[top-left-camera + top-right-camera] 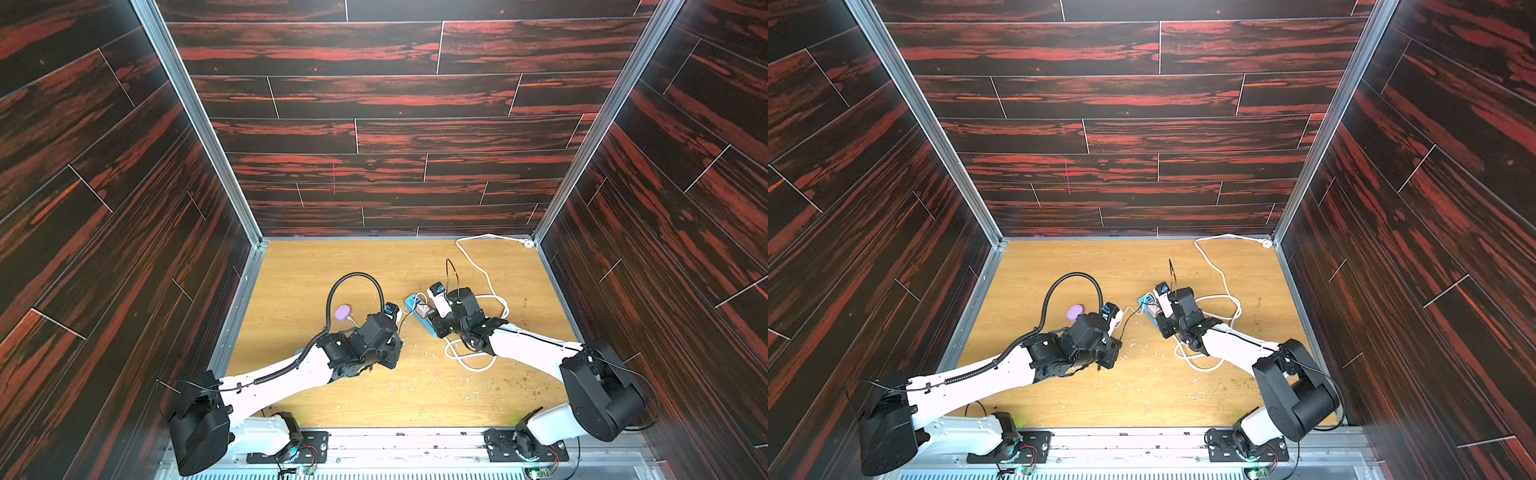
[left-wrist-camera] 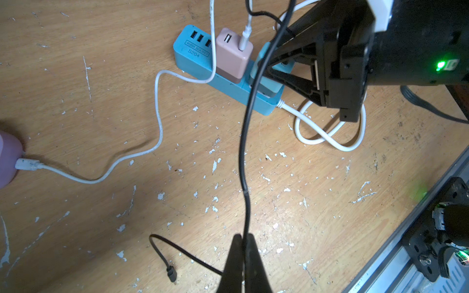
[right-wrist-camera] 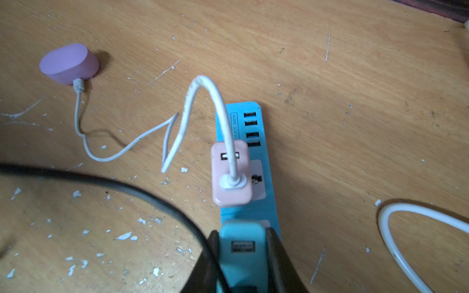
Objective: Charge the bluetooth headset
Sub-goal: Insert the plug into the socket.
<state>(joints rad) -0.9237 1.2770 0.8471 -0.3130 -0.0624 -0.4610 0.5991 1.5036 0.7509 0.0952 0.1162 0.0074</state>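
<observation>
Our left hand (image 2: 244, 243) is pinched tight on a black cable (image 2: 240, 152), near the blue power strip (image 2: 228, 88). Our right hand (image 3: 242, 253) grips the teal charger (image 3: 241, 233), which stands on the strip just beside the pink adapter (image 3: 218, 165). The lilac headset case (image 3: 66, 62) lies on the worktop (image 3: 355, 101), apart from the strip on the left arm's side. A white cable (image 3: 76, 114) joins it to the pink adapter.
</observation>
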